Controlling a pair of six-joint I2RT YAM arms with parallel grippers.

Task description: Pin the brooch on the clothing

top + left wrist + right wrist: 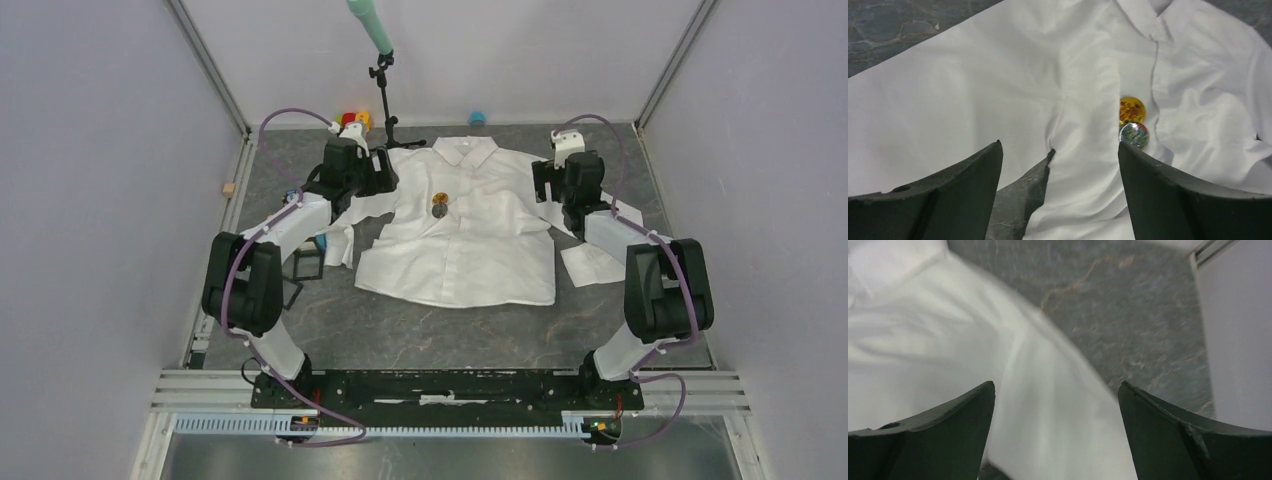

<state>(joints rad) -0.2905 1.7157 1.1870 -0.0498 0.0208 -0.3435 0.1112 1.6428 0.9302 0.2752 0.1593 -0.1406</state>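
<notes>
Brooch [439,205], orange-gold on top and darker below, lies on the chest of the white shirt [470,240], just left of the button placket and near the collar. The shirt is spread front up on the grey table [400,330], with its collar at the far side. The left gripper [1059,145] hangs over the shirt's left side where sleeve meets body, jaws wide apart and empty. The right gripper [1057,383] hangs over the right sleeve, also spread wide and holding nothing.

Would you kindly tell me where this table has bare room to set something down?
The widest bare patch is the table strip between the shirt hem and the arm bases. The back left corner is crowded with toy blocks and a stand; the sleeves fill both sides.
</notes>
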